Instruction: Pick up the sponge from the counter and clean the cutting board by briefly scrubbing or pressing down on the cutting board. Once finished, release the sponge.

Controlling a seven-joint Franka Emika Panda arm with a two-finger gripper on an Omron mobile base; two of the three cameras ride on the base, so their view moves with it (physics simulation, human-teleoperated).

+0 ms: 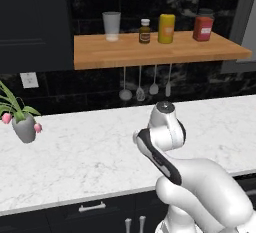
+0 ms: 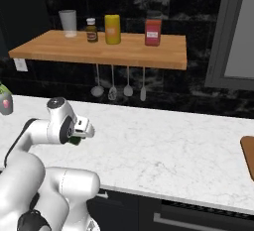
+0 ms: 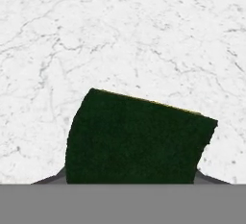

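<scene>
The sponge (image 3: 137, 139) sits gripped in the closed jaws of the gripper (image 2: 79, 135), above the counter (image 2: 163, 145). The cutting board (image 2: 248, 153) lies far right. A glass (image 1: 111, 25), bottle (image 1: 144, 31) and two jars stand on the shelf (image 1: 150, 51); contents unclear.

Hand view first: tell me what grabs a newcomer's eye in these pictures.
A dark green sponge with a thin yellow edge looms large between the gripper tips, shut on it above the white marble counter. From the base, the orange-brown wooden wall shelf with jars stands out, and a brown wooden cutting board peeks in far right.
</scene>
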